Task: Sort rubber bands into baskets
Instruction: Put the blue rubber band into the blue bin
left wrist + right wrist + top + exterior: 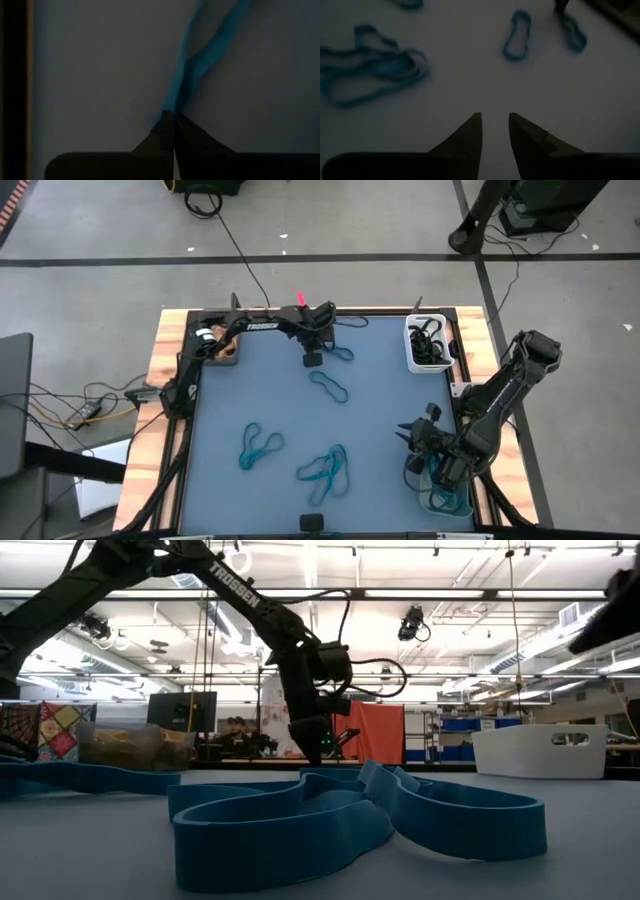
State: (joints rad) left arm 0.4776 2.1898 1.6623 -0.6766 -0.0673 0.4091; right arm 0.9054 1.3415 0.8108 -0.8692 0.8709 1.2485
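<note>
Several blue rubber bands (322, 468) are scattered loose over the blue table (380, 410), mostly toward the near edge, with nothing between them and the arms. White basket (427, 345) at the far right corner has black bands in it; the one at the near right corner (447, 498) holds blue ones. Left gripper (312, 359) reaches down near the far edge, pinched shut on a blue band (200, 55), while the right gripper (412, 435) hovers by the right edge, fingers slightly apart, holding nothing.

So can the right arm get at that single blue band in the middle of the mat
Probably yes. The right gripper hangs empty over bare mat, fingers slightly apart, and nothing lies between it and the blue band. The left gripper is nearby, shut on another band.
</note>
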